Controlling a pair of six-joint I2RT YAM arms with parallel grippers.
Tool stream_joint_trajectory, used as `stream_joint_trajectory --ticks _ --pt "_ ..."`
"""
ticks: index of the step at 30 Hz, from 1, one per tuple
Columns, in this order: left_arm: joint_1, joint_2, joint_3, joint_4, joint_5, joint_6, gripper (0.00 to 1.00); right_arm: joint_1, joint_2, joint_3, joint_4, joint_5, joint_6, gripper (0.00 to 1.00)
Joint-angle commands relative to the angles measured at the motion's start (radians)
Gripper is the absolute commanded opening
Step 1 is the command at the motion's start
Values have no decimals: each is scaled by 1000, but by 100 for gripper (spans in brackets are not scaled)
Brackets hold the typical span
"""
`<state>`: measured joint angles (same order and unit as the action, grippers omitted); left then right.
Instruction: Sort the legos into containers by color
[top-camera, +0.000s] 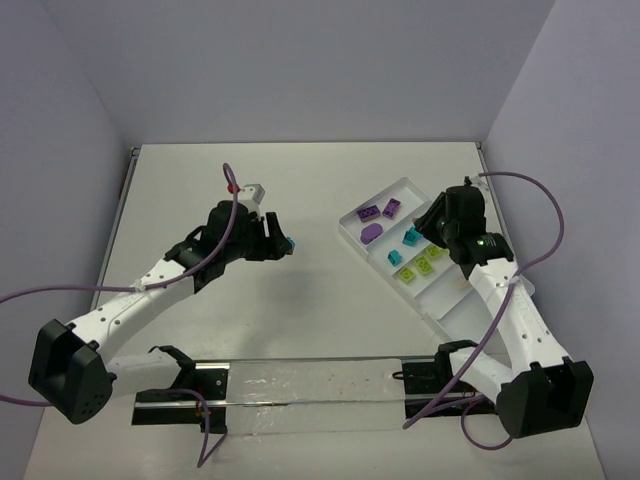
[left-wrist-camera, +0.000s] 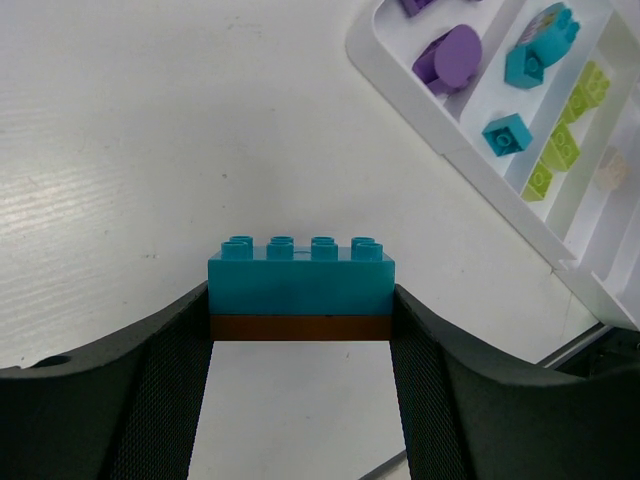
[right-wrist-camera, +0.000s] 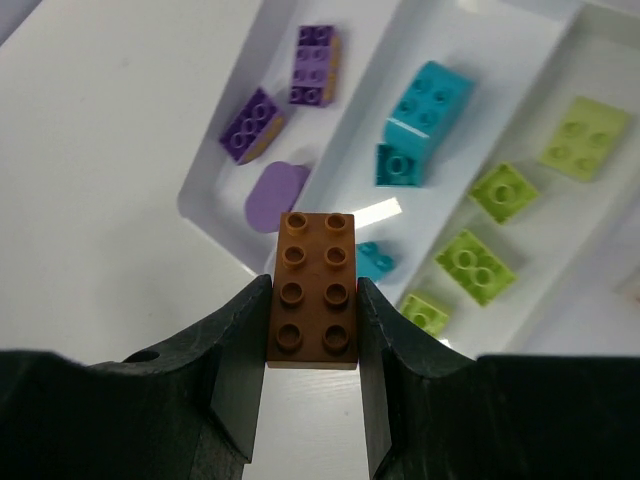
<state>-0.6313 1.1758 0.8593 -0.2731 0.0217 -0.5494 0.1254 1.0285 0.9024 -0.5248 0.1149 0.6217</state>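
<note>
white plastic tray (left-wrist-camera: 440, 130) holding purple bricks (right-wrist-camera: 315, 63), teal bricks (right-wrist-camera: 425, 105), lime green bricks (right-wrist-camera: 475, 265) in separate compartments, my left gripper (left-wrist-camera: 300, 300) pinching a teal-over-brown studded stack (left-wrist-camera: 300, 275), my right gripper (right-wrist-camera: 312, 300) pinching an orange-brown brick (right-wrist-camera: 312, 265)

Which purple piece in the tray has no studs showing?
The rounded purple piece: it is a smooth oval. The other two purple bricks are rectangular with studs showing.

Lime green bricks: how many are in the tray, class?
4, in a row along one tray compartment: the farthest lime green brick, two middle ones, the nearest. The right gripper may hide more.
</note>
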Motion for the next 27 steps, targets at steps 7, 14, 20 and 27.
stream_joint_trajectory --ticks 7,14,20,27 --pt "10 57 92 -150 -11 -90 0 -170 -75 32 -281 187 21 0" --pt "12 51 96 -184 -2 -105 0 -231 -93 51 -393 336 105 0" --pt "16 83 143 -253 -16 -105 0 -256 -87 31 -440 350 170 0" --pt "40 110 156 -267 -16 -133 0 -281 -120 -30 -497 366 179 0"
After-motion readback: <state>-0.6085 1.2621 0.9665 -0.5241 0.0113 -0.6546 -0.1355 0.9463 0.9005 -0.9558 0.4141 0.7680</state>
